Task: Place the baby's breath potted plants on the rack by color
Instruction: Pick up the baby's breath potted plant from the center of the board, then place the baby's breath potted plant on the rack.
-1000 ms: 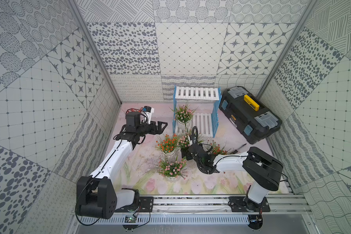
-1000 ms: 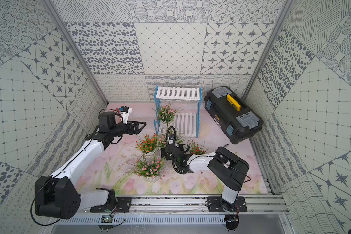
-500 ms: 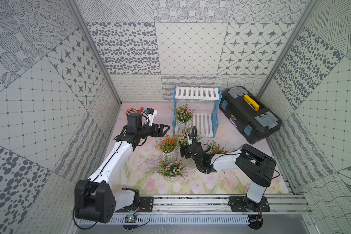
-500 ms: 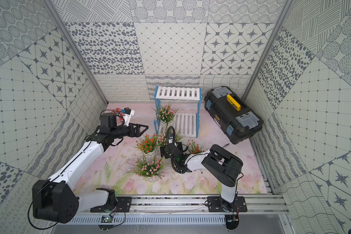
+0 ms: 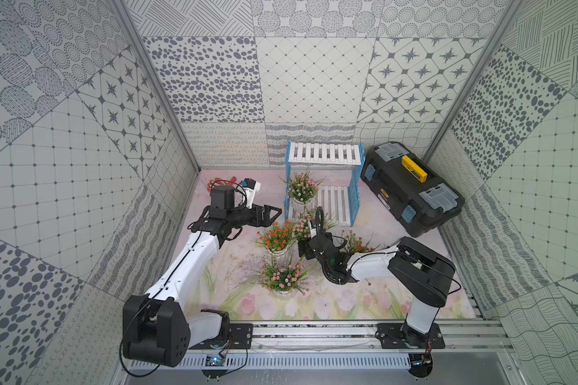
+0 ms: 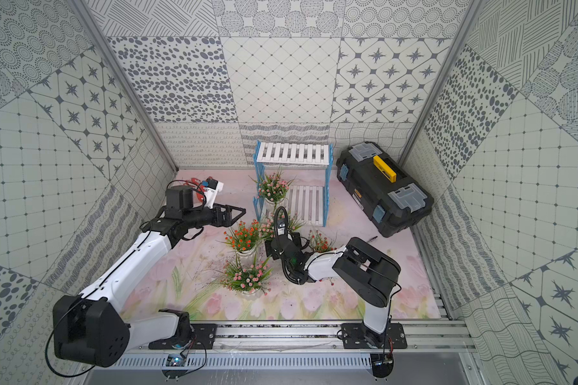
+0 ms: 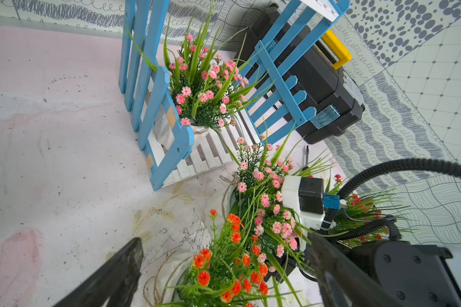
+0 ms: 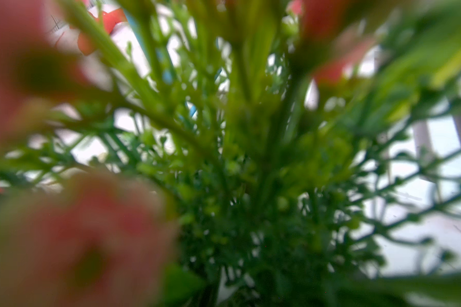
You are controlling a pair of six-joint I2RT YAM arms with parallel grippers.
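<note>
The rack [image 5: 324, 156] [image 6: 294, 153] [image 7: 155, 106] stands at the back. One pink baby's breath plant [image 5: 301, 189] [image 6: 273, 188] [image 7: 205, 87] sits on its lower shelf. On the mat stand an orange plant [image 5: 276, 236] [image 6: 242, 238] [image 7: 232, 276], a pink one [image 5: 301, 224] [image 7: 261, 191], another orange-red one [image 5: 357, 242] [image 6: 319, 243] and a front pink one [image 5: 282, 276] [image 6: 247, 276]. My left gripper [image 5: 276, 211] [image 6: 240, 211] [image 7: 224, 240] hovers open over the orange plant. My right gripper [image 5: 306, 248] [image 6: 273, 248] is pushed into the middle pink plant [image 8: 250, 159]; foliage hides its jaws.
A black toolbox [image 5: 411, 186] [image 6: 384, 190] with a yellow handle lies right of the rack. A red item [image 5: 216, 182] sits at the back left behind my left arm. A thin dark tool [image 7: 307, 154] lies on the mat near the toolbox.
My left arm has shifted slightly, bringing its open gripper a little nearer the orange plant. My right gripper has barely moved and is still in the middle pink plant.
</note>
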